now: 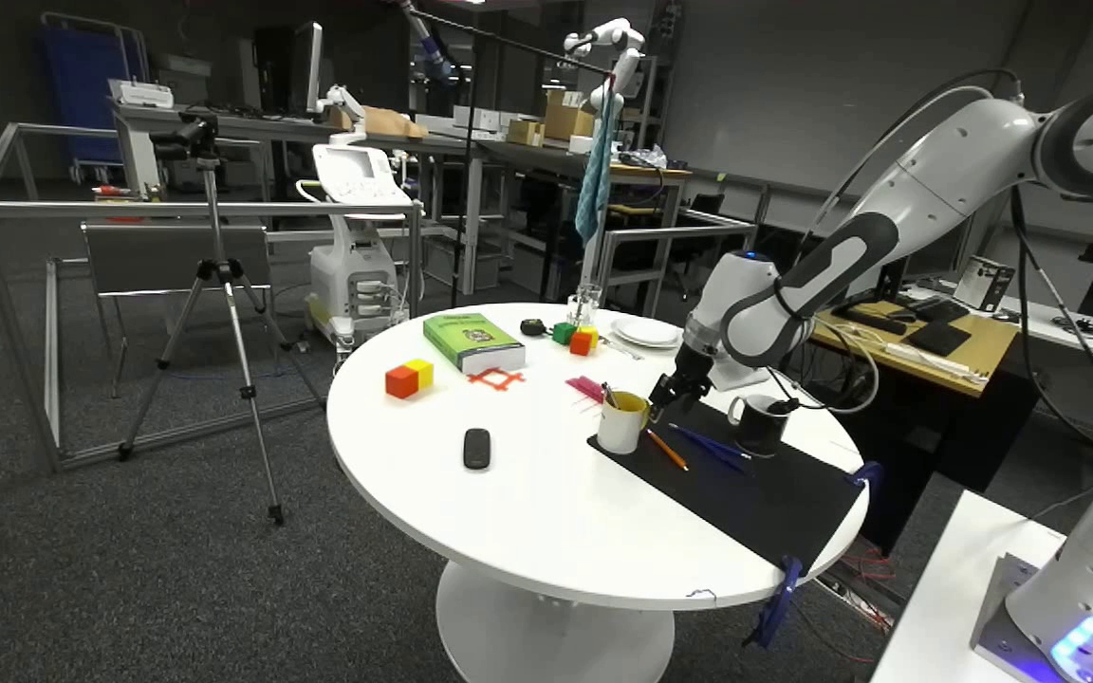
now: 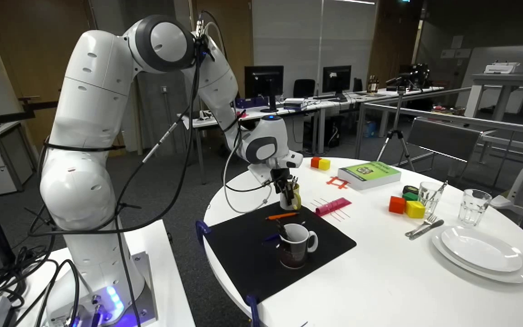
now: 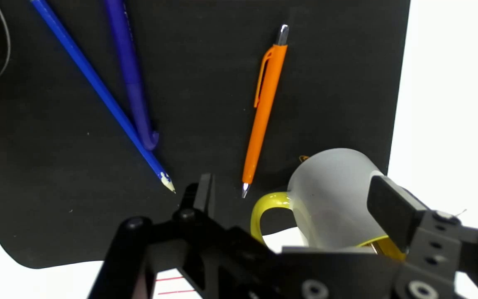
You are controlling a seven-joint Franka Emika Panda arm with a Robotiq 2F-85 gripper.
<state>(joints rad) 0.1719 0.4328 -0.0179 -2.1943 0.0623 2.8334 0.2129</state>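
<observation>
Your gripper (image 3: pixel 295 193): spread wide, empty, right by the yellow-handled mug (image 3: pixel 334 195)
Orange pen (image 3: pixel 262 120): just beside that mug
Blue pencil (image 3: pixel 97 85): farther from it

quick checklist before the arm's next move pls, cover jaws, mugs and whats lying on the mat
Jaws open: ok.
White mug upright: ok.
Jaws clear of the white mug: cannot tell; they overlap it in the wrist view.
Orange pen lying on the black mat, apart from other pens: ok.
Blue pencil free of the purple pen: not ok; they overlap near the pencil's tip.
Dark mug upright: ok.
</observation>
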